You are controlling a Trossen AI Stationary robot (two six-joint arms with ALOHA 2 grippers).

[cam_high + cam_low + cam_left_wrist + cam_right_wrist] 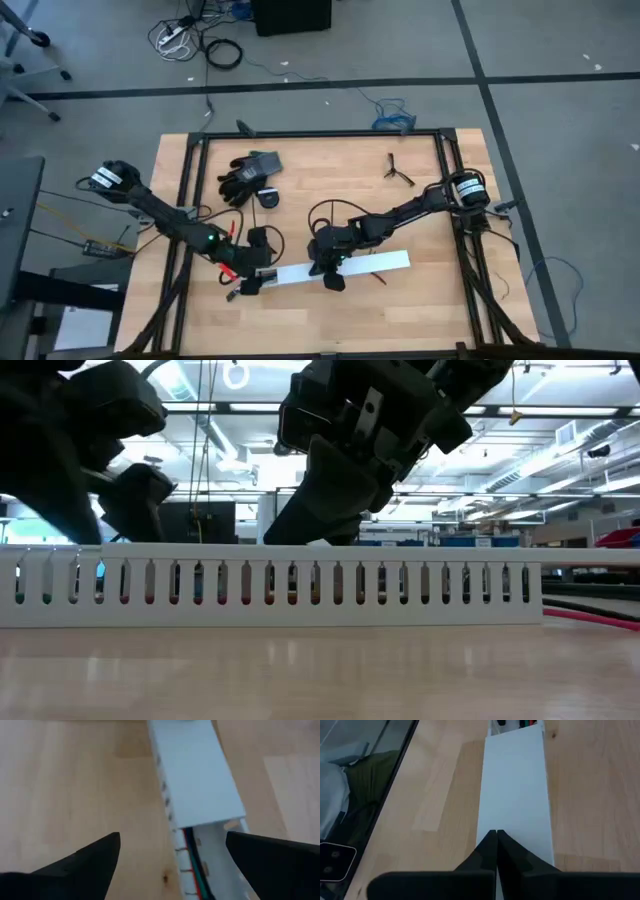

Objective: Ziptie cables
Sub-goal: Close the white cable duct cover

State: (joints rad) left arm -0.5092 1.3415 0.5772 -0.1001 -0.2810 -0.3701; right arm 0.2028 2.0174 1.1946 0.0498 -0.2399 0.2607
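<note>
The wrist views and the low view showed us the cables (192, 865) inside the channel (195, 780). The left gripper (172, 857) gaped wide; the right gripper (496, 847) was pinched closed over the cover (515, 795), holding nothing. We read no writing.

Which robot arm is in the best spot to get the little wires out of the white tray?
Probably the left. The left gripper is open at the channel's uncovered end, where the cables show. The right gripper is shut, resting on the channel's cover farther along.

Bright overhead light – low view backlit by ceiling strips – wrist views soft.
</note>
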